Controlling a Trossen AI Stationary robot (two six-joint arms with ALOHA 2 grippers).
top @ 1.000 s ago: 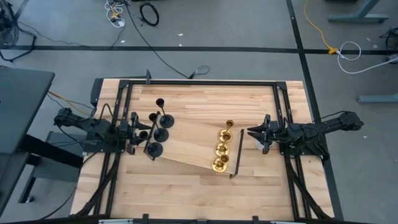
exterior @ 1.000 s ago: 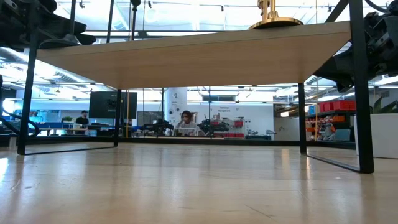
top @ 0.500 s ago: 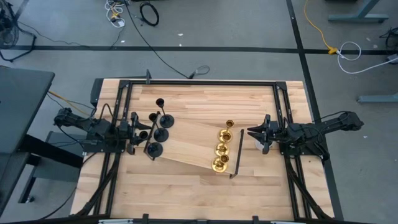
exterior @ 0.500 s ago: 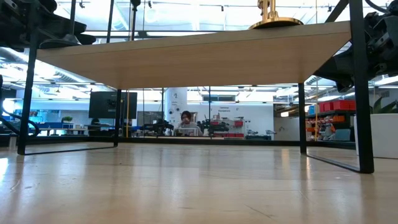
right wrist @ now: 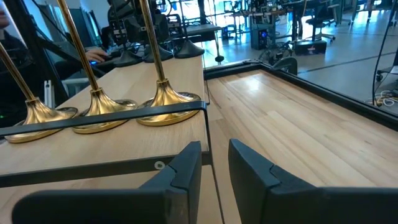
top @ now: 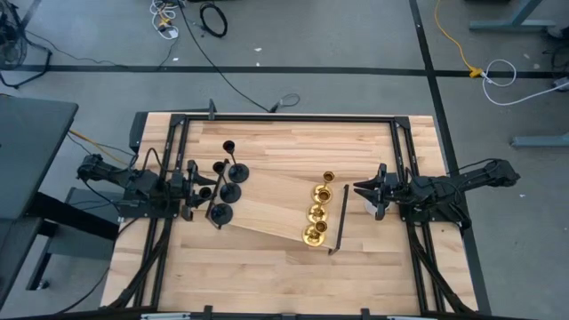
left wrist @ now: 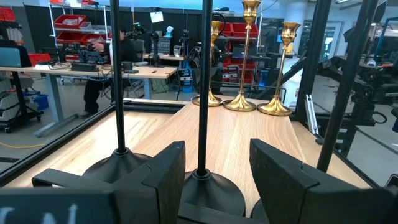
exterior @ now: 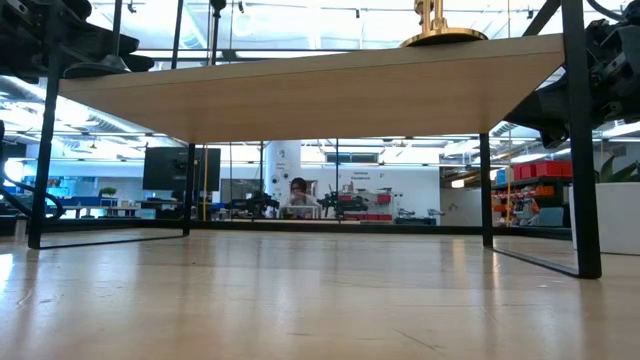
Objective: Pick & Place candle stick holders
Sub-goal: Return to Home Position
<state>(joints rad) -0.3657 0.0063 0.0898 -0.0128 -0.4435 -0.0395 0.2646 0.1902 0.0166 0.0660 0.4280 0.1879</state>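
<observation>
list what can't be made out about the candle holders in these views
- Low view: the shelf board, seen from below, hides most of the candle holders; one gold base shows, cut by the top edge.
- Left wrist view: the black candle holders lose their cups past the top edge.
- Right wrist view: the gold candle holders are cut off above their stems; only three bases show.
- High view: too small to make out fine detail.

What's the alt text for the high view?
Seen from above, a wooden shelf board lies at an angle on the table, black candle stick holders clustered at its left end and three gold candle stick holders in a row at its right. The left tool sits beside the black ones, the right tool just beyond the gold row.
</observation>
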